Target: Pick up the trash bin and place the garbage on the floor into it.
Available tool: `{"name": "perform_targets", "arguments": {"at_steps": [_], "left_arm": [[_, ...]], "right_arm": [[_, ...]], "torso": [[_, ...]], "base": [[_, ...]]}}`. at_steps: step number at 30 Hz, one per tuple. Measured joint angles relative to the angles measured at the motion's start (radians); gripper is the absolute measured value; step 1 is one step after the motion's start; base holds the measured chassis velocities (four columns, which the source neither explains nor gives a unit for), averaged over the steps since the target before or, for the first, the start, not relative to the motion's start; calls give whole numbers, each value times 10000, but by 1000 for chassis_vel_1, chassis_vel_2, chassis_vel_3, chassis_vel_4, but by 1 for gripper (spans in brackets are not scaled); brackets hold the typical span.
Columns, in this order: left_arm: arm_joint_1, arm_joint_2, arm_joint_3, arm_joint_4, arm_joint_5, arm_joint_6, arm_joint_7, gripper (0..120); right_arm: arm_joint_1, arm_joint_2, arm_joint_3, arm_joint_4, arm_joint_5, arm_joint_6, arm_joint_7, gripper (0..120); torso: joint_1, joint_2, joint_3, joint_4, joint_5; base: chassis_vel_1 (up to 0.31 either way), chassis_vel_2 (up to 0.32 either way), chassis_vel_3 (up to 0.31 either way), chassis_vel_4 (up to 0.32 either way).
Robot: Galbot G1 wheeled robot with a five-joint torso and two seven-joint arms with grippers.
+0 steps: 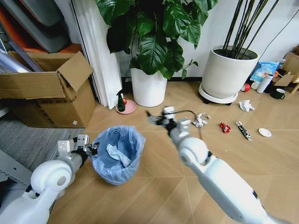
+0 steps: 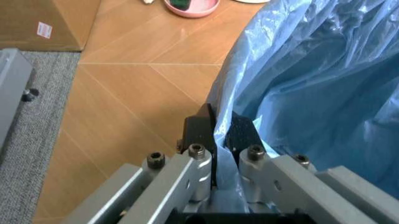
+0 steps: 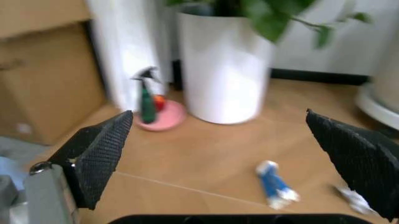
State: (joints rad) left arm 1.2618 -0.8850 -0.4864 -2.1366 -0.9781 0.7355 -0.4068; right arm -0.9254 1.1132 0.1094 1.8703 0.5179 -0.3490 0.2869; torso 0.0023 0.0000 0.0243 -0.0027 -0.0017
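The trash bin (image 1: 117, 156), lined with a crinkled light-blue bag (image 2: 311, 79), stands on the floor (image 1: 154, 196) at my lower left with a white paper wad inside. My left gripper (image 1: 91, 149) (image 2: 217, 133) is shut on its rim and bag. My right gripper (image 1: 155, 119) (image 3: 218, 161) hangs open over the floor, pointing towards the plant pot. A blue-white wrapper (image 3: 274, 184) lies just beyond it. More garbage lies to the right: a crumpled paper wad (image 1: 201, 120), a red wrapper (image 1: 224, 127), a dark wrapper (image 1: 244, 130), a white disc (image 1: 265, 132) and another wad (image 1: 245, 106).
Two large white plant pots (image 1: 148, 87) (image 1: 225, 72) stand at the back wall. A green spray bottle (image 1: 121, 101) sits on a pink dish (image 3: 165, 116) beside the nearer pot. A cardboard box (image 1: 46, 93) is at the left, and a green mug (image 1: 279, 94) at the far right.
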Motion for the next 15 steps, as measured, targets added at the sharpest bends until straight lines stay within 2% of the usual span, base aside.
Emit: {"name": "perform_targets", "arguments": {"at_steps": [5, 8, 15], "left_arm": [[-1, 48, 19, -28, 29, -1, 35, 0], [35, 93, 77, -130, 42, -1, 52, 0], [81, 128, 117, -232, 73, -1, 56, 0]], "right_arm": [[-573, -104, 711, 137, -253, -3, -81, 100], [-1096, 95, 1228, 227, -437, 10, -113, 100], [-1420, 176, 1358, 273, -580, 118, -148, 100]], "torso": [[0, 0, 0, -1, -1], [-1, 0, 0, 1, 0], [-2, 1, -1, 0, -2]], "base": [[0, 0, 0, 0], [0, 0, 0, 0], [-42, 41, 48, -39]]}}
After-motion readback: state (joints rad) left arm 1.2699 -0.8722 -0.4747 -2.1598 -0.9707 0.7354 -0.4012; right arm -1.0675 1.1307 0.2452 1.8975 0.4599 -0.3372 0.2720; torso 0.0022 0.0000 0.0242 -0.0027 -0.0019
